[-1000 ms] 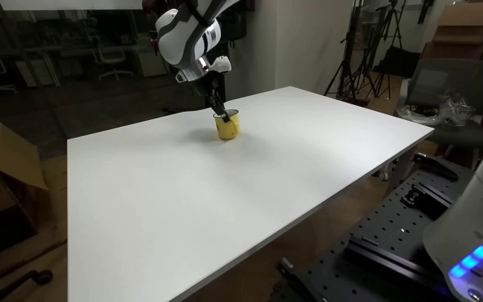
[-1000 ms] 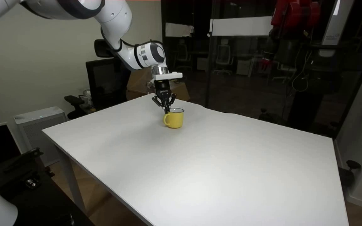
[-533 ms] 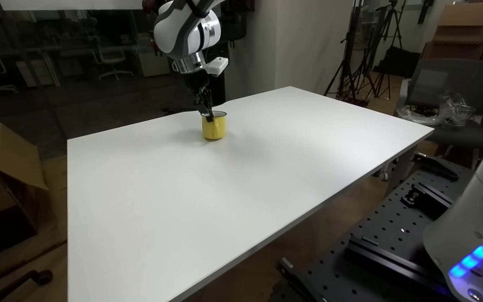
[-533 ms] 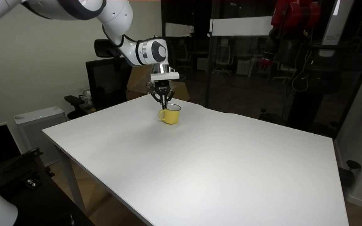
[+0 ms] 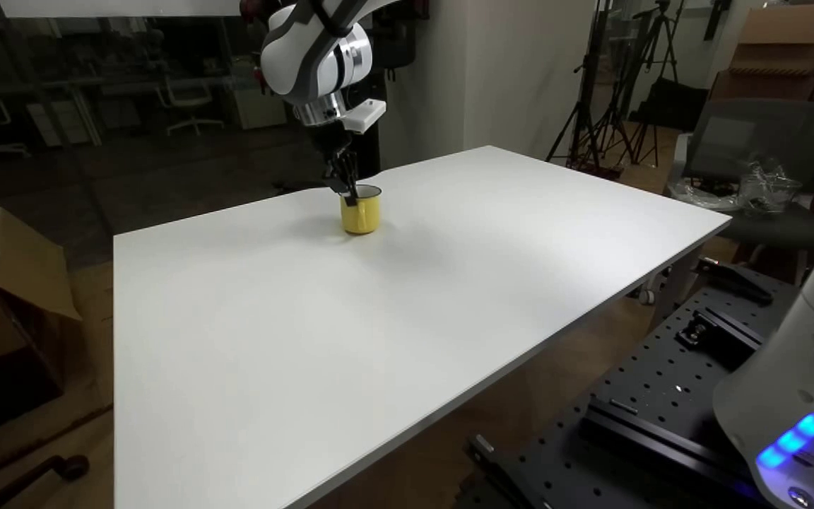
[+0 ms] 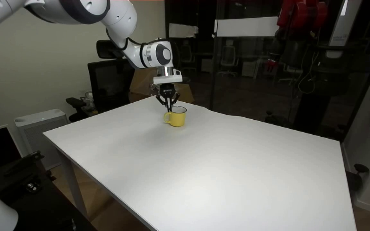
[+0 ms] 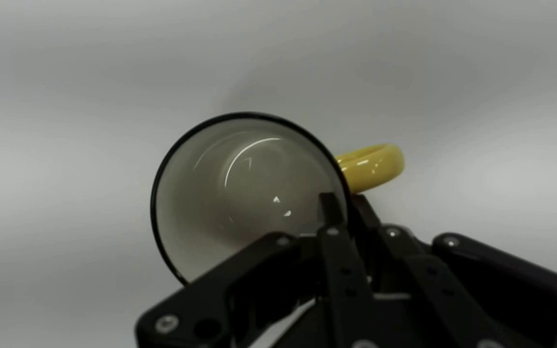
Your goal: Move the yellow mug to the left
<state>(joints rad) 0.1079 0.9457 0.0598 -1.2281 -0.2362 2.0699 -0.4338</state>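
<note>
My pincer (image 7: 347, 198) is clamped on the yellow mug (image 6: 177, 118), one finger inside its wall and one outside, just beside the handle (image 7: 374, 166). I hold it upright near the far edge of the counter (image 5: 379, 339); whether its base touches, I cannot tell.

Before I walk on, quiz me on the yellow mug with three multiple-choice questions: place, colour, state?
1. Where does the claw grip the yellow mug?
A) base
B) rim, beside the handle
C) rim, opposite the handle

2. What colour is that rim?
A) black
B) red
C) green

3. How is the mug turned?
A) sideways
B) upside down
C) opening up

1B: in the wrist view, fingers straddle the rim there.
2A: that view shows a black ring.
3C: both exterior views show the opening on top.
</note>
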